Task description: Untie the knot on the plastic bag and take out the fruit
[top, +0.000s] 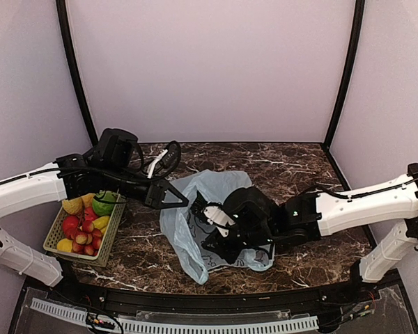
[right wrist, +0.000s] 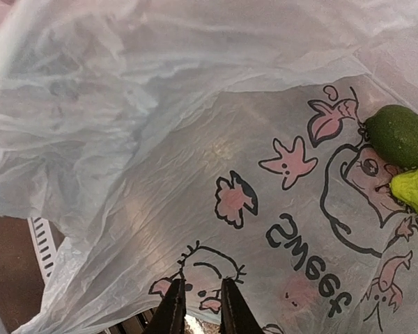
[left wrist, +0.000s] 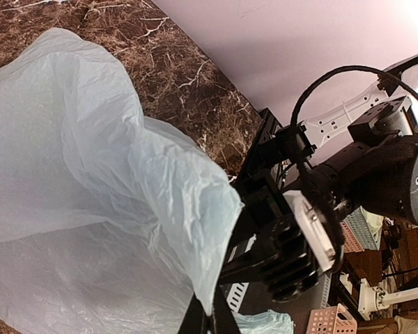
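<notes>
Pinching the rim of the thin, crinkly, pale blue-green plastic bag (left wrist: 76, 174), the left tool (left wrist: 203, 321) has its two black fingers squeezed tight together with the plastic caught between them. The bag's edge hangs down from that grip like a little tent. The rest of the bag lies spread on the dark brown marble tabletop (top: 279, 163), between the two arms.

The right tool (right wrist: 200, 296) is pushed in at the bag's mouth. Its two fingers are close together with only a thin gap. The tips hover above the plastic with the pink cartoon pictures. They hold no fold of it.

A round dark green fruit (right wrist: 398, 136) lies on the printed plastic, up and to the right of the right tool and well apart from it. A bumpy yellow-green fruit (right wrist: 414, 191) touches it just below.

Near the left arm sits a tan woven basket (top: 52, 240) with red, yellow and green fruit inside.
</notes>
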You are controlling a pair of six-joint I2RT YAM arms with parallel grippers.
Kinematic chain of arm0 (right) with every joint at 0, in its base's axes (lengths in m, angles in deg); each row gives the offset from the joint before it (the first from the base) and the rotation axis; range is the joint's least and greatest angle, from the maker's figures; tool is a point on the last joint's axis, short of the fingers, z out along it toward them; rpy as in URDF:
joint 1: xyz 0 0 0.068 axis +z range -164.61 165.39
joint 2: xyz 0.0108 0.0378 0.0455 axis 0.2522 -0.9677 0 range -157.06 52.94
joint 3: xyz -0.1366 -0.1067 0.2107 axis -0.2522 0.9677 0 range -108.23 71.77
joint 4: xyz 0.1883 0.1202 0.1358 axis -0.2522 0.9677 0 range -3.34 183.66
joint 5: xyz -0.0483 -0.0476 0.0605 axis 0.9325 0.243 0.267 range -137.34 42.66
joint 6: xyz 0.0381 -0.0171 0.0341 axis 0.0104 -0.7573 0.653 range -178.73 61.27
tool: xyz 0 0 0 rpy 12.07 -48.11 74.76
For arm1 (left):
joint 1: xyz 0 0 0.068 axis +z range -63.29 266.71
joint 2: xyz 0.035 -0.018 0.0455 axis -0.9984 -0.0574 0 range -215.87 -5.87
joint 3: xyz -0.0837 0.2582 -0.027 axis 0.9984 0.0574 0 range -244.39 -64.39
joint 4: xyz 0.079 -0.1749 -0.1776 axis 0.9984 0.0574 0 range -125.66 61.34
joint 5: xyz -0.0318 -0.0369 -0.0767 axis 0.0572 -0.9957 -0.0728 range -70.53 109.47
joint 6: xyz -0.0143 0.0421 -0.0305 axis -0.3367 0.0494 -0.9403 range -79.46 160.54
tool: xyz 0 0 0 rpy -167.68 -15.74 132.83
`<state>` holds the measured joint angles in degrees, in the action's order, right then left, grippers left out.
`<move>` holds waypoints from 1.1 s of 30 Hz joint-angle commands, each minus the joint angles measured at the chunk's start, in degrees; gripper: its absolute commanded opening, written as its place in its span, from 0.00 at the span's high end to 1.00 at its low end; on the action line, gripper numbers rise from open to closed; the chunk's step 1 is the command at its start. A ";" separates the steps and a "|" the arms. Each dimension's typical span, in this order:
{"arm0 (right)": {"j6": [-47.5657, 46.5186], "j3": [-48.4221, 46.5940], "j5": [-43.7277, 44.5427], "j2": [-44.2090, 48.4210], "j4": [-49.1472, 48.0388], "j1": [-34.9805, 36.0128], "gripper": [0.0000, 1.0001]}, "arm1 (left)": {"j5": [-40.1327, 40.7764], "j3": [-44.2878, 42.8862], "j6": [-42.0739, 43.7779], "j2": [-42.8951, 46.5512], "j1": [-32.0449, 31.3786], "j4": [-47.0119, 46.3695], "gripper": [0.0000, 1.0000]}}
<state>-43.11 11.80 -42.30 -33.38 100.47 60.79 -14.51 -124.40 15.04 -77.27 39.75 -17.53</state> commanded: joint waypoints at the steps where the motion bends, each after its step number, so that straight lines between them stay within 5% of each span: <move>1: -1.61 -1.79 1.17 -3.10 2.35 0.54 0.83 | -0.78 -2.38 1.94 0.03 -0.32 2.28 0.99; 11: 7.75 -8.71 5.87 -11.81 10.30 -5.14 0.77 | -3.33 -3.69 4.62 0.12 -0.27 4.96 0.99; 16: 11.10 -7.03 7.90 -9.37 10.53 -9.65 0.65 | -10.67 -4.24 6.33 -0.35 -0.52 4.22 0.99; 28: 14.55 0.16 5.31 -2.14 4.44 -13.36 0.38 | -13.88 -14.72 10.14 -9.45 -13.64 6.01 0.99; 33: 14.89 3.39 1.38 -1.05 0.87 -13.35 0.33 | -9.18 -13.99 9.64 -7.49 -13.86 4.21 0.54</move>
<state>-29.28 12.92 -37.61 -35.92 105.54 47.74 -26.48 -137.62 23.98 -87.50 25.72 -12.83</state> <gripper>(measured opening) 0.653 0.325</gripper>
